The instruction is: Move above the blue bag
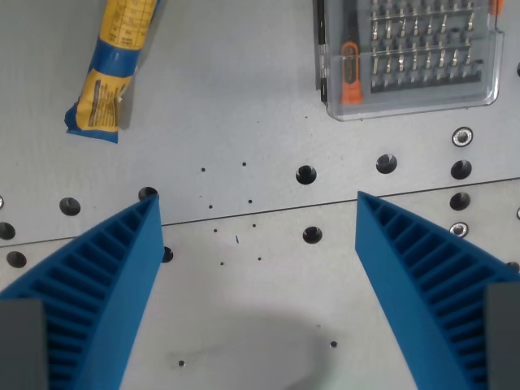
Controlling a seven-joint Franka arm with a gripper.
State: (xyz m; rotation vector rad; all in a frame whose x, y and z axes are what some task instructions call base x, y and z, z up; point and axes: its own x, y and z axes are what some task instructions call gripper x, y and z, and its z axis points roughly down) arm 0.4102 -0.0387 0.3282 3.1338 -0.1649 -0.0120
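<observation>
We see the blue bag (114,69), blue and yellow with printed text, lying flat on the grey table (244,97) in the upper part of the wrist view's left. Its long axis runs steeply, its lower end pointing down and toward the view's left, its upper end leaving the frame at the top. Our gripper (256,203) looks straight down at bare table, the two blue ribbed fingers (106,284) spread wide with nothing between them; the bag sits well apart, beyond the view's left finger. A clear case of screwdriver bits (410,57) lies at the upper right.
</observation>
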